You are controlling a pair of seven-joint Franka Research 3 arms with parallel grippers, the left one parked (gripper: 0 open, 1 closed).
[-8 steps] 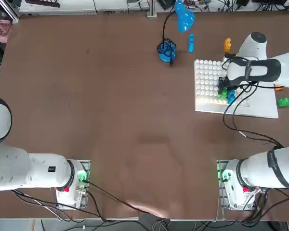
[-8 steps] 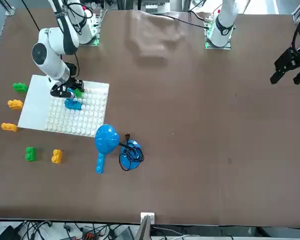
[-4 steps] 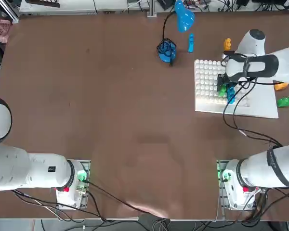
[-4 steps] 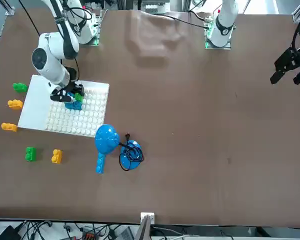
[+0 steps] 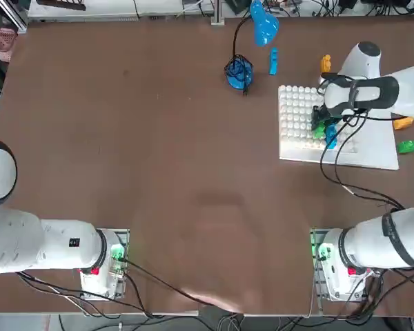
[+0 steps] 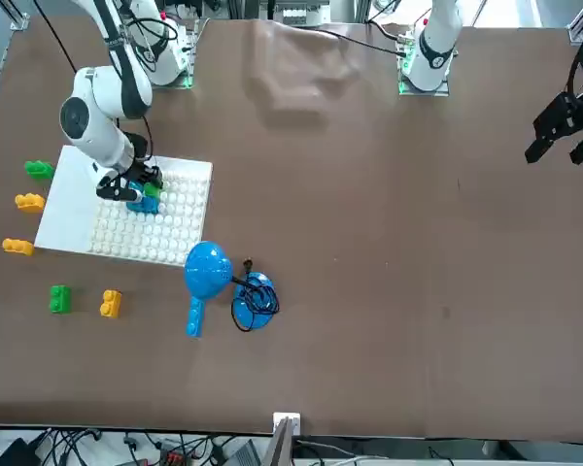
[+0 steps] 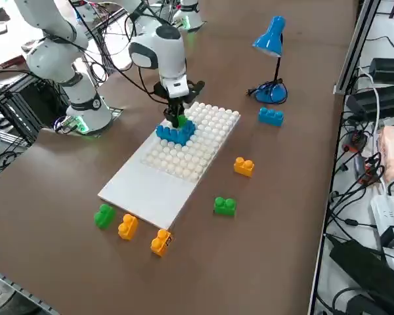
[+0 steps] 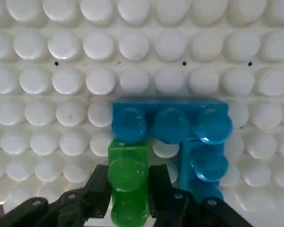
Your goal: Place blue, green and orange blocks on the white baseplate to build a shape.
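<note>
From overhead, the right gripper (image 5: 323, 125) sits over the white baseplate (image 5: 372, 148), right at the edge of its studded grid, with a green block (image 5: 318, 129) and blue blocks (image 5: 330, 140) showing just beneath it.

From the front, that same cluster sits on the studs, gripper on top of it; loose blocks lie on the table around the board.

From the right side, the fingers come straight down onto the green block, which touches the blue blocks.

On the wrist camera, the jaws are closed tight on the green block, pinching its sides, and it butts against an L of blue bricks (image 8: 180, 127).
</note>
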